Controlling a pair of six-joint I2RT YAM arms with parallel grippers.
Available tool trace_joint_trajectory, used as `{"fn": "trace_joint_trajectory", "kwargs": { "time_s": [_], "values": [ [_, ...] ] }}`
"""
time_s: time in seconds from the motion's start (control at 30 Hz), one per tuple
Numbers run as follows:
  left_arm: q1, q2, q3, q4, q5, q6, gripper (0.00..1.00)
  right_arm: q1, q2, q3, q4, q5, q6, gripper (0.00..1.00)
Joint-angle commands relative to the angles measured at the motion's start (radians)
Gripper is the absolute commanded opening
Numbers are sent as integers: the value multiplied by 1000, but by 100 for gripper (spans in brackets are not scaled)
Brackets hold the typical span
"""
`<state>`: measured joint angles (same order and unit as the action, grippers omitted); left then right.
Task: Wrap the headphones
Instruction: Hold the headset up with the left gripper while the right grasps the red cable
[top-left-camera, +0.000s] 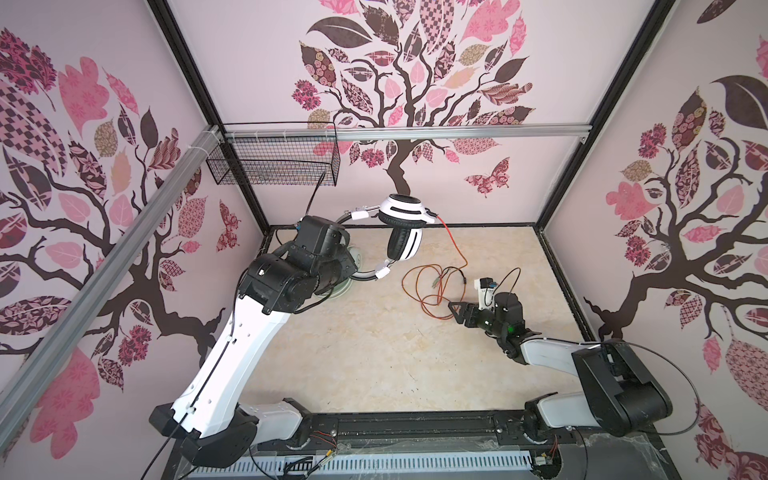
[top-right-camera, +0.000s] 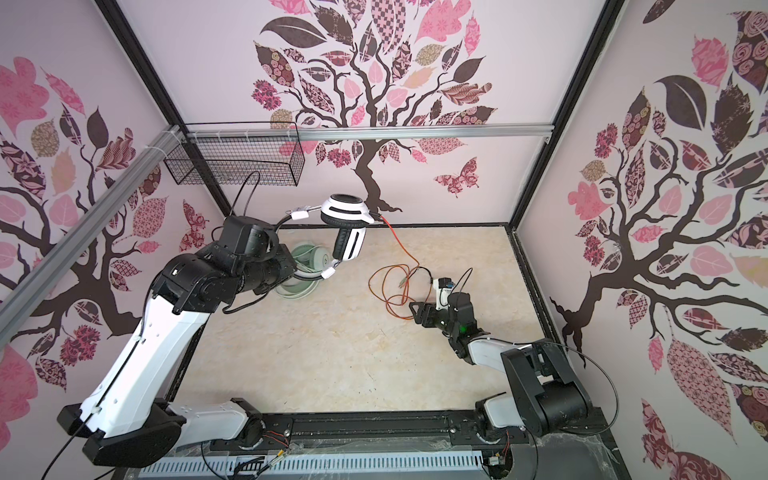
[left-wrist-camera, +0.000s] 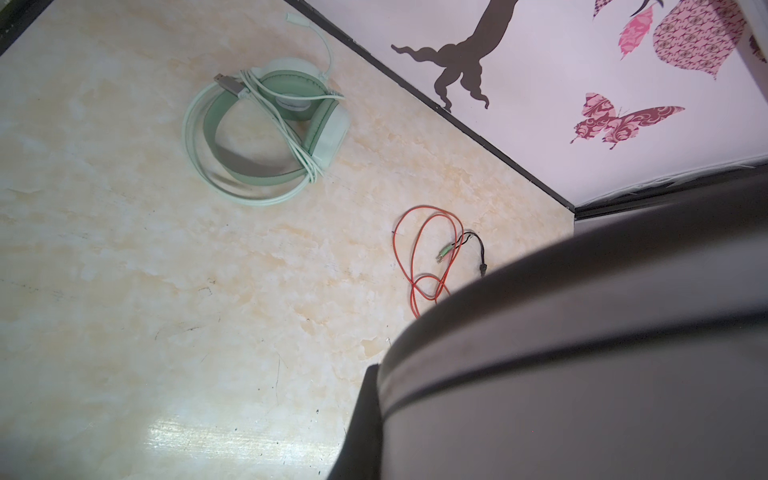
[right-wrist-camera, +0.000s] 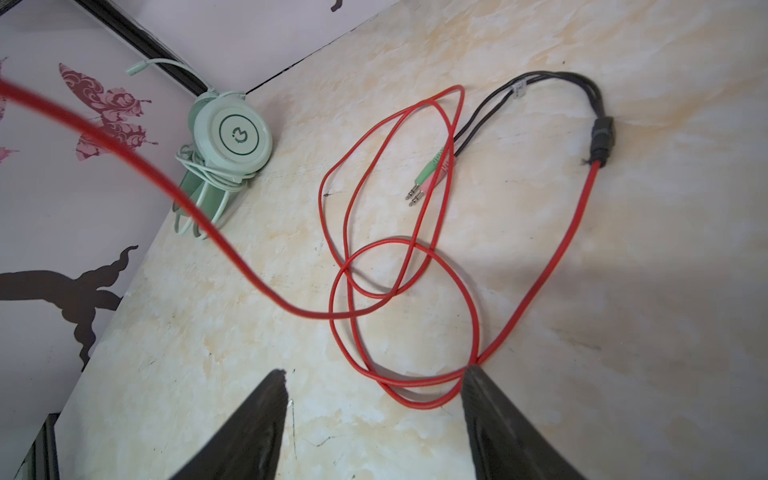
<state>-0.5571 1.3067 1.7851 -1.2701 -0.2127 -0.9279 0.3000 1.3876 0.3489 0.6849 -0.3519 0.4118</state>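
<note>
Cord-gathering, seemingly: the left tool, hidden behind its wrist, clamps the white headphones (top-left-camera: 405, 224) aloft; their cord (right-wrist-camera: 345, 268) lies looped on the worktop (top-left-camera: 374, 353). The right tool (right-wrist-camera: 374, 374) hovers there, jaws apart, and likely must pinch a strand. The mint pair (left-wrist-camera: 266, 133) lies wrapped.

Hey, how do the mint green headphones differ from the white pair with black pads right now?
The mint-green headphones lie on the table; the white headphones are held up in the air above it. The mint-green pair's pale cord is wound round it; the white pair's orange-red cord trails loose in loops on the table. Both are wired over-ear sets.
</note>
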Motion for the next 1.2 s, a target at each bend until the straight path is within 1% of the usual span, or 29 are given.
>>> {"fn": "trace_joint_trajectory", "kwargs": {
  "time_s": [0.0, 0.1, 0.2, 0.3, 0.33, 0.4, 0.5, 0.6, 0.7, 0.8, 0.87, 1.03, 1.17],
  "values": [
    [4, 2, 60, -1, 21, -45, 0, 51, -28, -4, 108, 22, -109, 69],
    [13, 36, 114, -73, 18, -55, 0, 111, -30, 12, 57, 93, -221, 69],
    [37, 42, 127, -98, 45, -67, 0, 116, -15, 46, 16, 119, -220, 68],
    [91, 26, 111, -92, 132, -76, 0, 120, 14, 79, 4, 121, -238, 67],
    [111, 19, 106, -89, 165, -78, 0, 123, 26, 104, -29, 136, -261, 65],
    [138, 7, 107, -86, 205, -78, 0, 125, 25, 137, -95, 214, -273, 65],
    [161, -20, 110, -84, 211, -78, 0, 124, 9, 115, -35, 246, -281, 65],
    [168, -44, 120, -72, 209, -76, 0, 125, 36, 138, -23, 220, -246, 64],
    [169, -50, 143, -72, 201, -78, 0, 125, 71, 168, -26, 197, -206, 59],
    [170, -49, 148, -72, 194, -76, 0, 128, 97, 162, 22, 159, -186, 59],
    [170, -44, 186, -73, 192, -75, 0, 135, 113, 159, 45, 144, -194, 58],
    [172, -21, 230, -84, 196, -68, 0, 164, 165, 168, 81, 108, -248, 58],
    [172, -6, 264, -85, 206, -66, 0, 195, 212, 170, 168, 80, -282, 60]
  ]
}}
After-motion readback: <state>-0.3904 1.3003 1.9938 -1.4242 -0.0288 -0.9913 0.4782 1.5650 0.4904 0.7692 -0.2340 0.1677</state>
